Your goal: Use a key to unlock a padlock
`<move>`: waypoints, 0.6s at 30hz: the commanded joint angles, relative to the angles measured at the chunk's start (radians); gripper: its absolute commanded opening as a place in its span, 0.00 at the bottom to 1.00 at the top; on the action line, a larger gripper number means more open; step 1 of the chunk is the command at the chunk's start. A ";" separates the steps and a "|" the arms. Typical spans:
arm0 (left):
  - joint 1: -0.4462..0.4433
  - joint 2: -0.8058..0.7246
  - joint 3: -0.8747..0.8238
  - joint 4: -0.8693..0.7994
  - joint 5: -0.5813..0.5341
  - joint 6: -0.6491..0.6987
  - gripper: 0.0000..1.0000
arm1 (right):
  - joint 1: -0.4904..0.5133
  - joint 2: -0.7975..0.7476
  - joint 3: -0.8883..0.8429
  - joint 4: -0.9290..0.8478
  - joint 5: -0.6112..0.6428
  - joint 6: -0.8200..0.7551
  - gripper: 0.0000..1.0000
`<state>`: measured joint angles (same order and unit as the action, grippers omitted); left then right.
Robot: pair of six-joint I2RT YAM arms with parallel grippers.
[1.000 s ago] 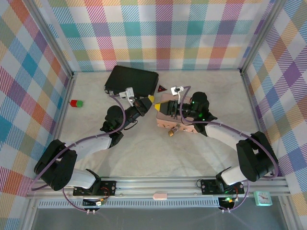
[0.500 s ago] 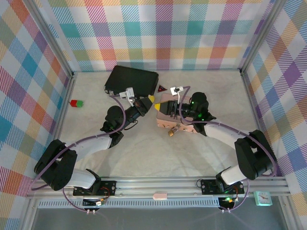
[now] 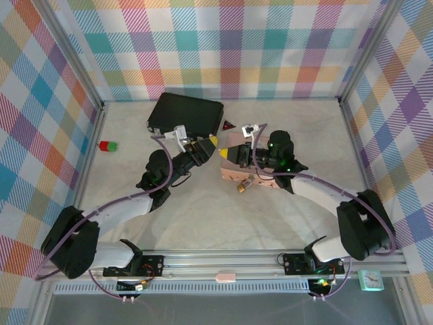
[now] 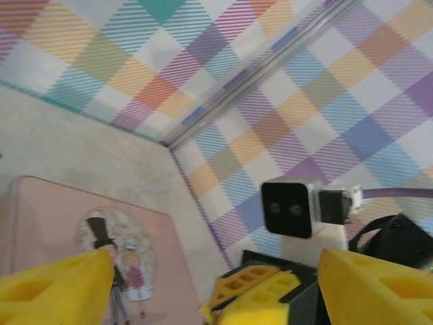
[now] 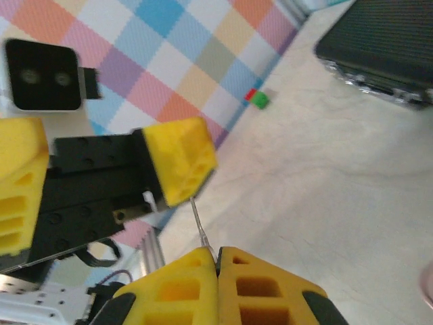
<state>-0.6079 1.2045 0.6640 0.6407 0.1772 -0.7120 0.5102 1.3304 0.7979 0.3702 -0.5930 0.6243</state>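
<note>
**A:** What is lying on the table [image 3: 203,210]?

**B:** A pink box [image 3: 231,174] is sitting mid-table, with a brass padlock [image 3: 241,185] resting at its near edge. A black case [image 3: 186,114] is lying behind it, a red triangle [image 3: 228,125] just beside that, and a red-and-green block [image 3: 107,145] far left.

**A:** And the arms?

**B:** The left gripper [image 3: 212,142] and right gripper [image 3: 229,153] are pointing at each other, close together by the box's far left corner.

black case [image 3: 186,114] at back wall; red-green block [image 3: 107,145] far left; red triangle [image 3: 228,125] beside case; pink box [image 3: 231,170] centre.
</note>
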 commanded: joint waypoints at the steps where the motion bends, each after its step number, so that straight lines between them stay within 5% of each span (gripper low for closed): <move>1: 0.003 -0.016 0.071 -0.326 0.004 0.170 0.79 | -0.003 -0.079 -0.009 -0.336 0.169 -0.142 0.00; 6: -0.036 0.080 0.112 -0.494 0.143 0.228 0.73 | -0.003 -0.209 -0.047 -0.664 0.438 -0.182 0.00; 9: -0.119 0.145 0.152 -0.605 0.100 0.290 0.72 | -0.004 -0.311 -0.089 -0.774 0.552 -0.172 0.00; 18: -0.231 0.478 0.314 -0.677 0.039 0.383 0.67 | -0.024 -0.518 -0.187 -0.840 0.626 -0.171 0.00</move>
<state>-0.8314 1.6058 0.9142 0.0174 0.2413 -0.3893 0.4950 0.8326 0.6285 -0.4290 -0.0067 0.4763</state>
